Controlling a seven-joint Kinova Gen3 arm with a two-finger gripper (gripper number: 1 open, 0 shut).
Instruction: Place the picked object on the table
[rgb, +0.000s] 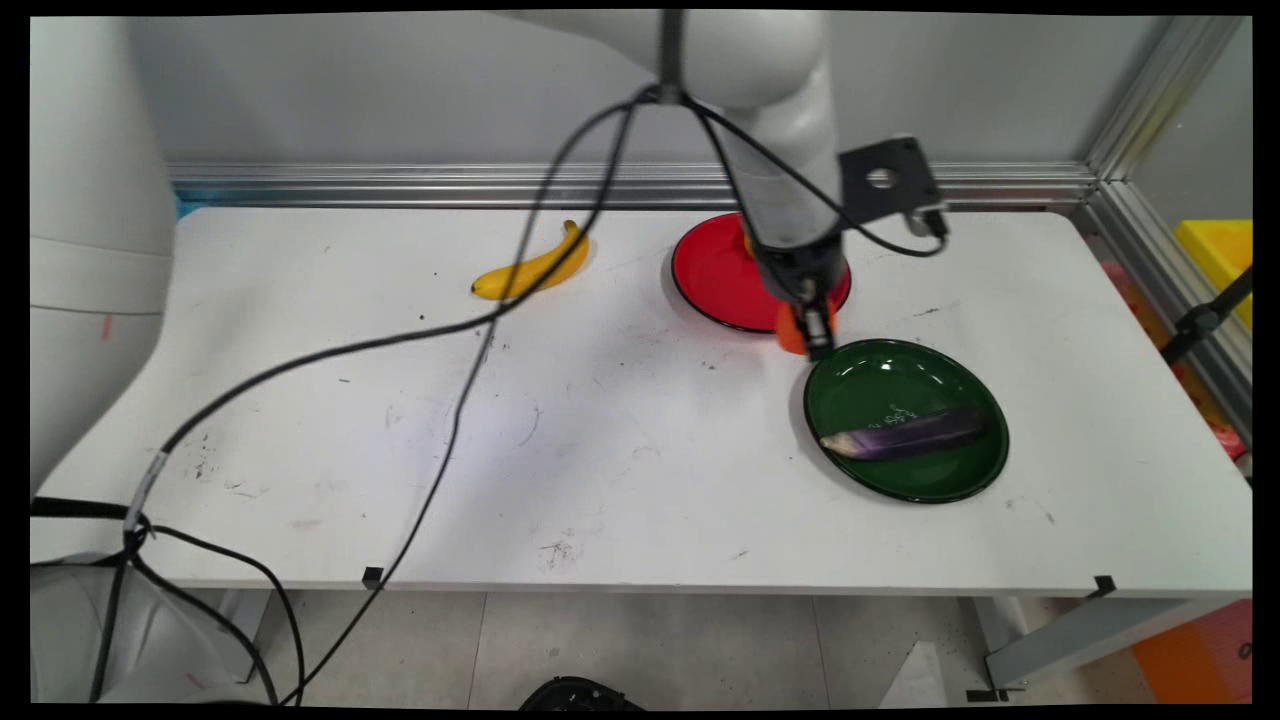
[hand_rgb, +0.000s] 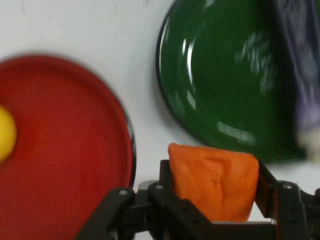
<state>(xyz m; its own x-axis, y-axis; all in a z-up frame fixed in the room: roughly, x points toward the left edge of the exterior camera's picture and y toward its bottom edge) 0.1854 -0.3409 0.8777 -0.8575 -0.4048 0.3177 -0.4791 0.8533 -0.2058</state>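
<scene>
**A:** What has the gripper (hand_rgb: 215, 200) got?

**B:** An orange lump (hand_rgb: 214, 181), soft-looking, maybe a toy piece of food. The fingers (hand_rgb: 167, 182) are clenched on it from both sides, so it sits squeezed between them and off the surface (rgb: 600, 430).

**A:** Where is that over the surface?

**B:** Toward the far right, just above the gap between the red plate (rgb: 715, 270) and the green plate (rgb: 880, 375). In the main view the orange lump shows at the near edge of the red plate, just beside the far-left rim of the green one.

**A:** Anything on the plates?

**B:** A purple eggplant (rgb: 905, 435) lies across the near half of the green plate, stem end to the left. The hand view shows something small and yellow (hand_rgb: 6, 134) on the red plate; I can't tell what it is, and the arm hides most of it in the main view.

**A:** And the rest?

**B:** A banana (rgb: 535, 268) lies alone at the far side, well left of the red plate, curved with its stem pointing away. Black cables (rgb: 450, 330) hang from the arm and trail across the left half.
</scene>
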